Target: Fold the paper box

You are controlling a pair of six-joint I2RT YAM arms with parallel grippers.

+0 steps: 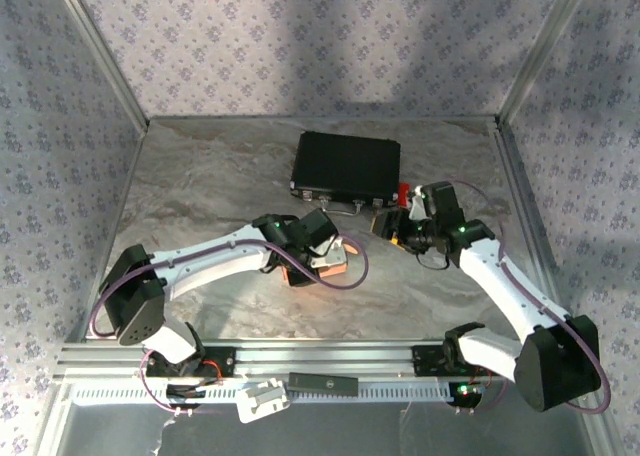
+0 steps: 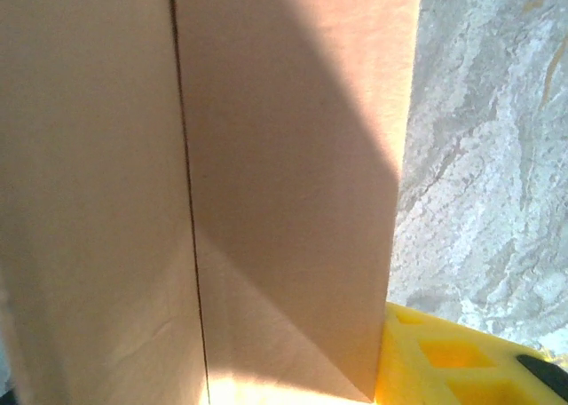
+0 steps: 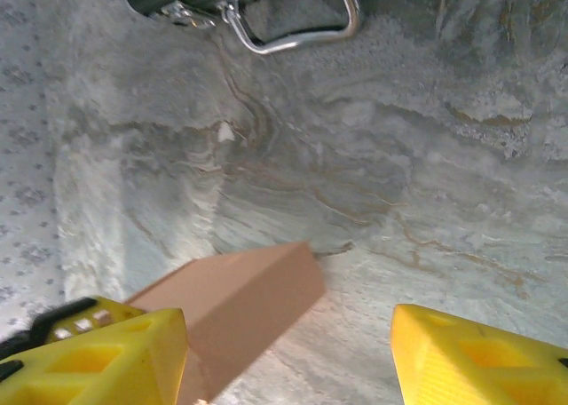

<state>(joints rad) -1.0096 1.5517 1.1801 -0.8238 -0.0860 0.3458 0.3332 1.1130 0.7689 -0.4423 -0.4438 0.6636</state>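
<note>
Paper box [image 1: 297, 275] sits on the marbled table [image 1: 200, 186] near centre, in front of the black case [image 1: 347, 166] and apart from it. From overhead most of it is covered by the left gripper [image 1: 322, 259] and its wrist; salmon-orange slivers show at the near-left and far-right of that gripper. Left wrist camera: paper box [image 2: 284, 201] very close to the lens, two plain panels meeting at a dark vertical line, with the top and left edges cut off by the frame. Whether that line is a fold or a gap between flaps is unclear. One yellow finger [image 2: 444, 365] comes in at bottom right, just beside the cardboard's right edge. The other finger is hidden, so I cannot tell whether the left jaws are clamped on the box or merely against it. Right gripper [image 1: 392, 224] hovers to the right of the box, near the case's near-right corner. Right wrist camera: right gripper [image 3: 288, 325] with its two yellow fingers [image 3: 98, 356] wide apart and unclosed, bare table between them. A corner of the paper box [image 3: 244, 303] reaches into the gap beside the left-of-frame finger, probably not touching it. Case edge with latches and metal handle [image 3: 297, 32] is cropped at the top. Small red item [image 1: 404, 191] lies by the case's right end, too small to identify.
</note>
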